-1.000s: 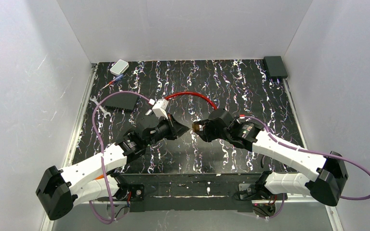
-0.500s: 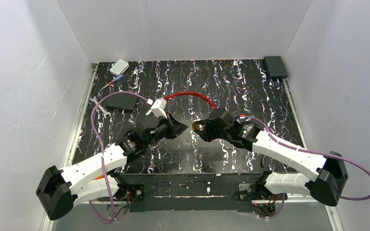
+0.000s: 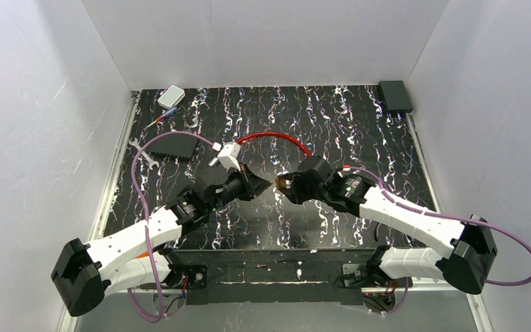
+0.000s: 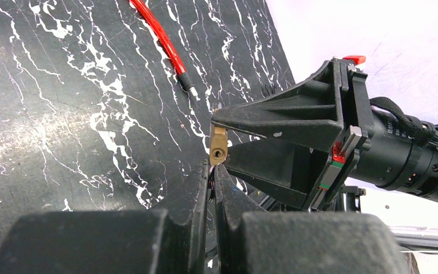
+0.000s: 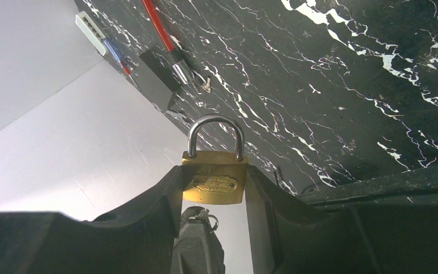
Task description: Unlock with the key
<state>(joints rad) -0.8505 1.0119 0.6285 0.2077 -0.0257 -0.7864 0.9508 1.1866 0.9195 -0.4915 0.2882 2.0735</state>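
A brass padlock (image 5: 215, 178) with its steel shackle (image 5: 215, 130) down in the body is clamped by its sides in my right gripper (image 5: 214, 181). In the top view the padlock (image 3: 281, 183) hangs above the middle of the table. Its keyhole end (image 4: 218, 148) faces my left gripper (image 4: 211, 172). That gripper is shut on the key (image 5: 201, 214), of which only a thin edge, the head and its ring show. The left fingertips (image 5: 198, 234) sit just below the padlock's bottom. I cannot tell whether the key's tip is in the keyhole.
A red cable (image 3: 276, 138) curves across the black marbled mat (image 3: 332, 117) behind the grippers, ending at a silver plug (image 3: 230, 155). A black box (image 3: 173, 145), a wrench (image 3: 142, 152), a screwdriver (image 3: 162, 117) and a white case (image 3: 171, 95) lie at the left. Another black box (image 3: 395, 95) sits at the back right.
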